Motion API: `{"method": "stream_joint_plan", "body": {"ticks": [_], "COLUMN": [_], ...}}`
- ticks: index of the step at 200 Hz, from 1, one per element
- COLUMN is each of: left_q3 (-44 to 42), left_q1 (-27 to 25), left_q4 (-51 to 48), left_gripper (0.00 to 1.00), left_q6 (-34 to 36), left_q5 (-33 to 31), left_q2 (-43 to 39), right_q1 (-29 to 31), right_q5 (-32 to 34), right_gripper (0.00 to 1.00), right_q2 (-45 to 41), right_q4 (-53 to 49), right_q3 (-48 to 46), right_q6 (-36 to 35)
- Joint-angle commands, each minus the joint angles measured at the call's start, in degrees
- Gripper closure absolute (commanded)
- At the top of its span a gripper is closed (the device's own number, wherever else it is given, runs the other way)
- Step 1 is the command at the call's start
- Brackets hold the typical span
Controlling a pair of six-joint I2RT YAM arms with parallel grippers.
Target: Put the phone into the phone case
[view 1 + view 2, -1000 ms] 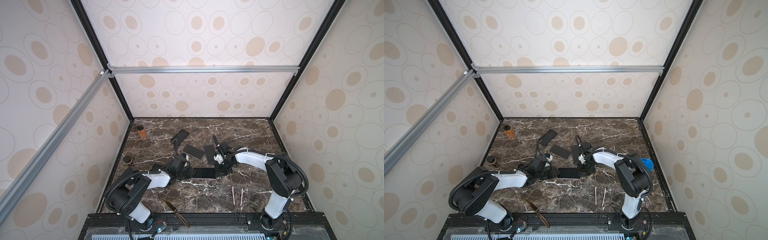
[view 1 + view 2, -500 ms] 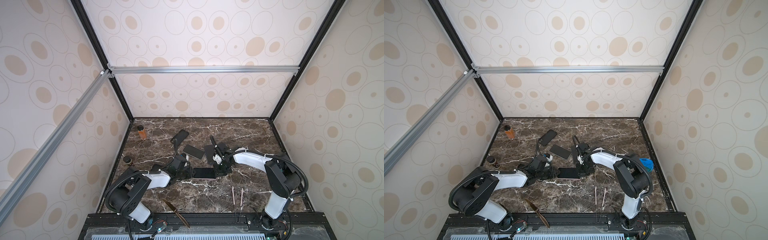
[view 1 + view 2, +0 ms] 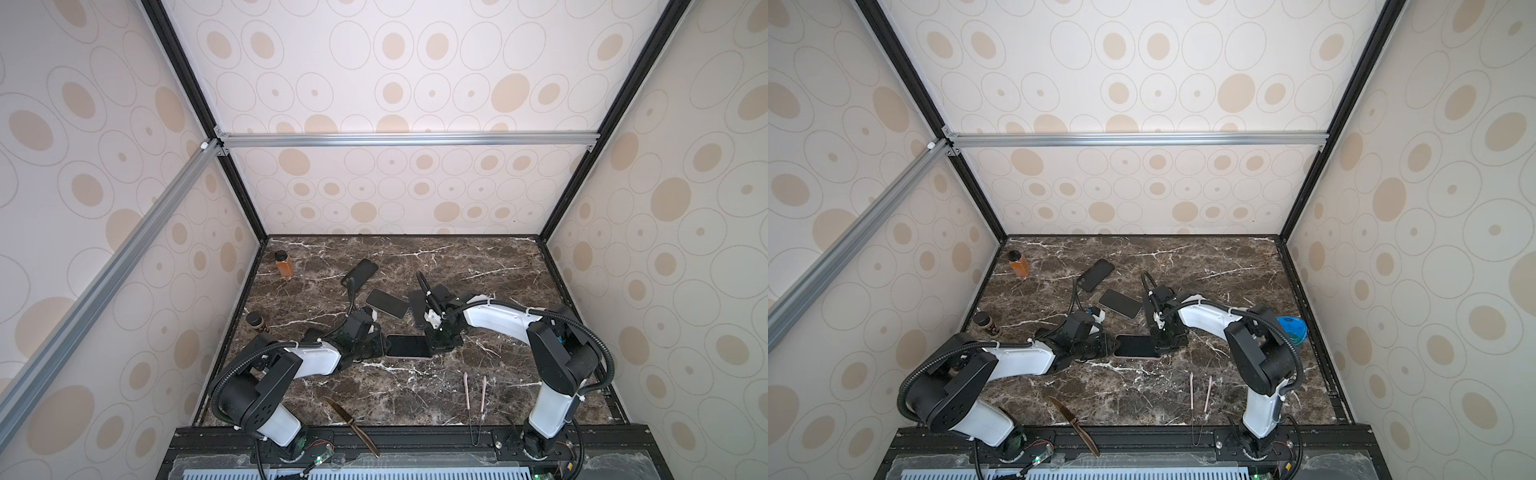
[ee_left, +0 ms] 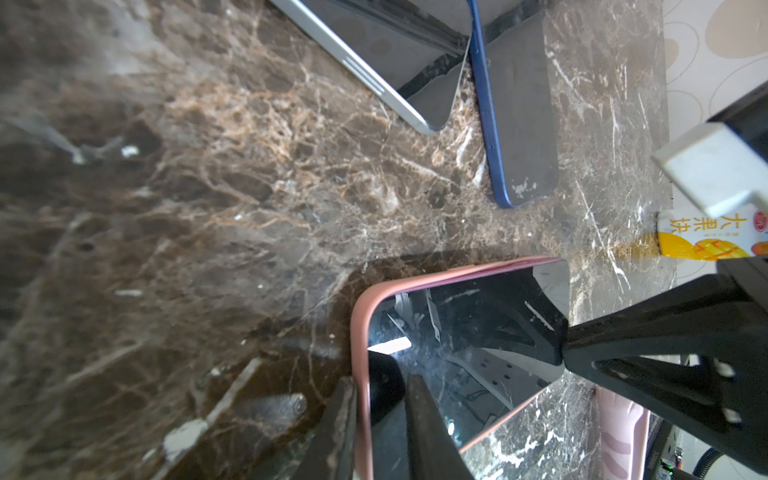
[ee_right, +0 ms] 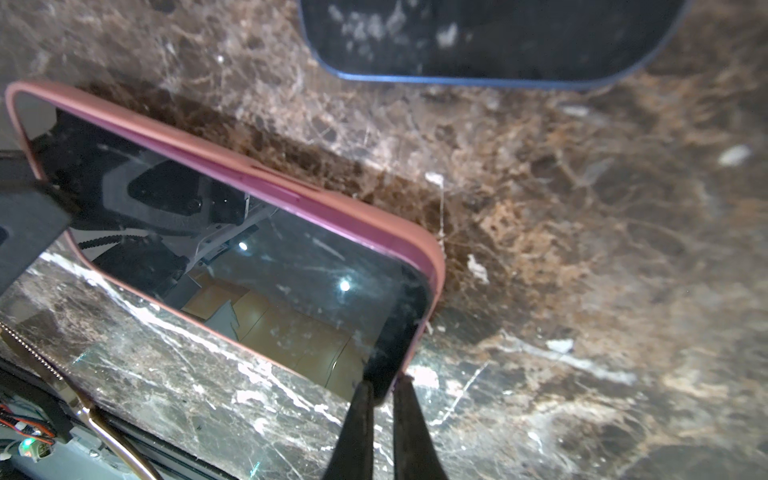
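By the left wall of the table [image 3: 490,266], a dark jar [image 3: 255,321] is standing, and an orange bottle [image 3: 284,264] is standing upright farther back. A knife [image 3: 351,419] is lying at the near edge, its handle overhanging the black frame. Far of centre, a black phone [image 3: 360,272] is lying flat on its own. The left end effector [image 3: 380,345] is sitting low at the left of centre and is clamping the left short end of the pink phone case [image 4: 360,332]. In the left wrist view one finger [image 4: 338,428] is sitting outside the rim and the other is lying over the glass. The phone [image 3: 407,345] is lying screen up inside that case, flat on the table at centre, between the two end effectors. Just beyond it, a silver-edged phone [image 3: 387,303] and a blue-edged phone [image 4: 519,137] are lying just beside each other. The right end effector [image 5: 384,384] is pointing down at the phone's right end with its fingers together, gripping nothing. Their tips are pressing on the phone's near right corner; whether that corner is sitting fully under the rim I cannot tell. Farther right, tongs with pink tips [image 3: 473,390] are lying toward the near edge, and in a top view a blue bowl [image 3: 1292,328] is showing behind the right arm
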Motion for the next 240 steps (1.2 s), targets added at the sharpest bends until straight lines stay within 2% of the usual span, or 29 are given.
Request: {"method": "stream_joint_plan", "body": {"ticks": [1,56,113,169,184,240], "left_q3": [0.8,0.6,-0.6,-0.5,-0.1,0.8], "left_q1": [-2.0,-2.0,-2.0,-2.0,-2.0,-1.4], "left_q4": [-0.7,-1.0,-0.4,-1.0,-3.7,-6.2], "left_gripper": [0.77,0.78,0.78,0.76,0.75,0.67], "left_q6": [0.7,0.7,0.0,0.5,1.1,2.5], "left_q5": [4.9,4.3,3.2,2.4,1.9,1.0], "left_q2": [1.6,1.1,0.0,-1.3,-1.6,-3.5], "right_q1": [4.8,5.1,5.1,3.9,3.2,-1.9], "right_q5": [4.2,4.2,4.7,0.3,-0.7,-5.7], "right_gripper": [0.90,0.90,0.90,0.85,0.84,0.76], "right_q2": [15.8,16.1,12.3,2.6,-0.3,-10.7], "right_q4": [11.8,12.4,11.1,9.4,8.5,5.2], "right_q3": [-7.0,-7.4,-7.4,-7.5,-7.3,-7.4], "right_q6": [-0.1,0.2,-0.6,-1.2,-1.4,-3.2]}}
